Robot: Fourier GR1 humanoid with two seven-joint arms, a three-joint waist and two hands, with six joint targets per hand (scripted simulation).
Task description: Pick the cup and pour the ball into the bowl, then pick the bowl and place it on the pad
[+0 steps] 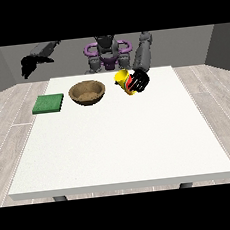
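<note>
A yellow cup (123,79) is held tilted above the table, its mouth turned toward the view's left. The hand at the view's right (139,80) has its fingers curled round the cup. A brown wooden bowl (88,92) stands on the table just left of the cup. A green square pad (48,103) lies flat near the table's left edge. The hand at the view's left (30,64) hangs raised beyond the table's far left corner, away from everything. I see no ball; it may be hidden in the cup.
The white table (120,146) stretches wide toward the camera. The robot's torso (107,55) stands behind the far edge. Grey plank floor surrounds the table.
</note>
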